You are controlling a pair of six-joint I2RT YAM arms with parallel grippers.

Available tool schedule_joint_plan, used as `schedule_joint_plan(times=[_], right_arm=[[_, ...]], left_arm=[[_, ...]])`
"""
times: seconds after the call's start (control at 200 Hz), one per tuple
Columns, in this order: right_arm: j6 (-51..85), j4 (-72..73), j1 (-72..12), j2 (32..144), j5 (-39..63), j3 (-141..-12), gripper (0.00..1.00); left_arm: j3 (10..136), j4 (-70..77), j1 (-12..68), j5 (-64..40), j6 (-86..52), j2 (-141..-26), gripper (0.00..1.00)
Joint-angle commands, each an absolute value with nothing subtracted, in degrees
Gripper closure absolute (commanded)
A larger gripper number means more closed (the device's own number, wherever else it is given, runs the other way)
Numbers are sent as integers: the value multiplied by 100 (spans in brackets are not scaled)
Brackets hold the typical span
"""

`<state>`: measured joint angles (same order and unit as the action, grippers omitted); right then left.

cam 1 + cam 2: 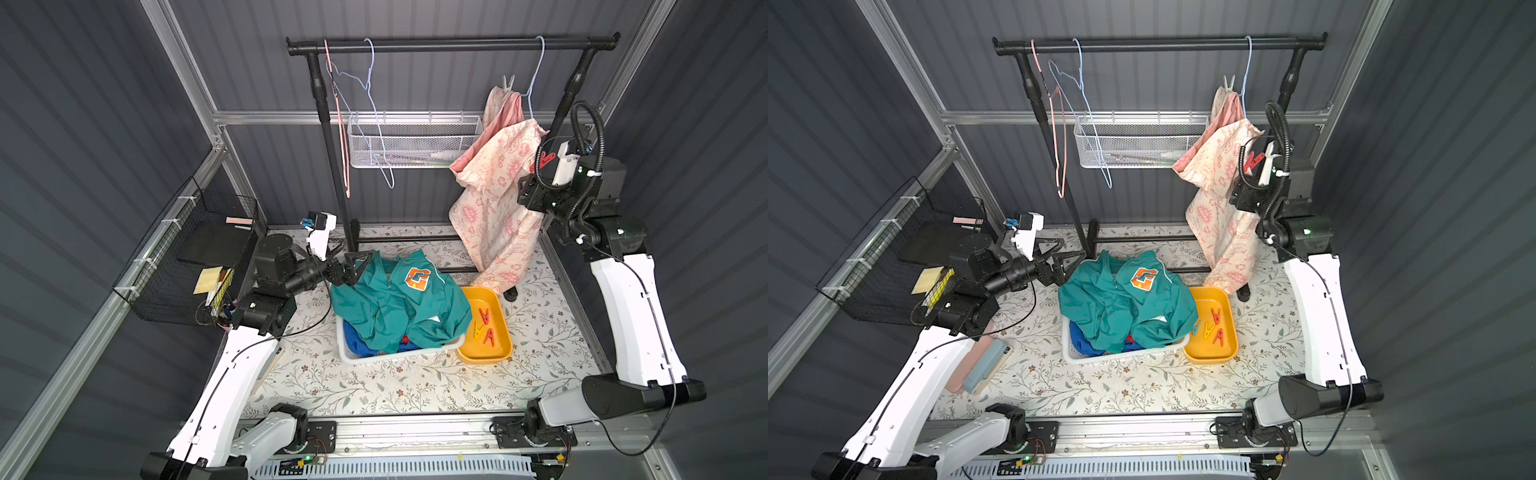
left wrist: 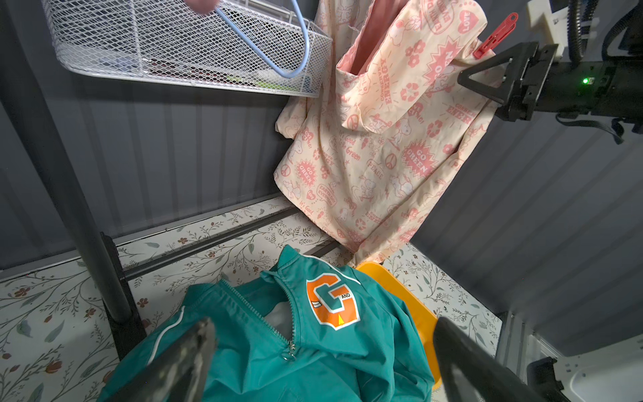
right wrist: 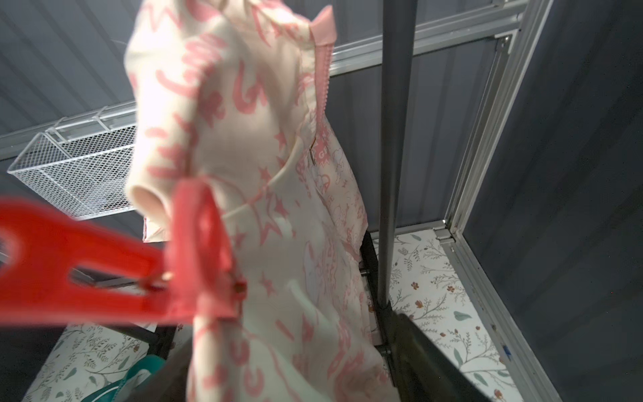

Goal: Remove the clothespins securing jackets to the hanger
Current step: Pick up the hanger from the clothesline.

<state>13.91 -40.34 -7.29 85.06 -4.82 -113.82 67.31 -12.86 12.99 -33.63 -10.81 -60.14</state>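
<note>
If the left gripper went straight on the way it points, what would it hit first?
Most likely the cream jacket hanging from the rail, ahead of the left gripper; depth is unclear.

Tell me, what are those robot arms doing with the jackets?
They are taking clothespins off jackets. The right gripper is at a red clothespin clipped to the cream jacket, which hangs on a blue hanger; I cannot tell if it has gripped it yet. A whitish clothespin sits higher up on that jacket. The left gripper is open over the teal jacket lying in the white basket. Several loose clothespins lie in the yellow tray.
</note>
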Motion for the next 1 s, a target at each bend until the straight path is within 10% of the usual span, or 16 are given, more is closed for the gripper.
schedule_joint_plan(times=[0.0, 0.44, 0.991], right_arm=[[1389, -3928, -707, 8626, -340, -11646, 40], [1384, -3875, -711, 8365, 343, -11617, 99], [1444, -3570, -720, 7980, 1212, -12519, 100]], left_arm=[[6827, -1274, 1335, -3308, -940, -5957, 1], [6941, -1388, 1349, -3217, -835, -6022, 1], [6875, -1183, 1345, -3199, -1009, -6042, 1]])
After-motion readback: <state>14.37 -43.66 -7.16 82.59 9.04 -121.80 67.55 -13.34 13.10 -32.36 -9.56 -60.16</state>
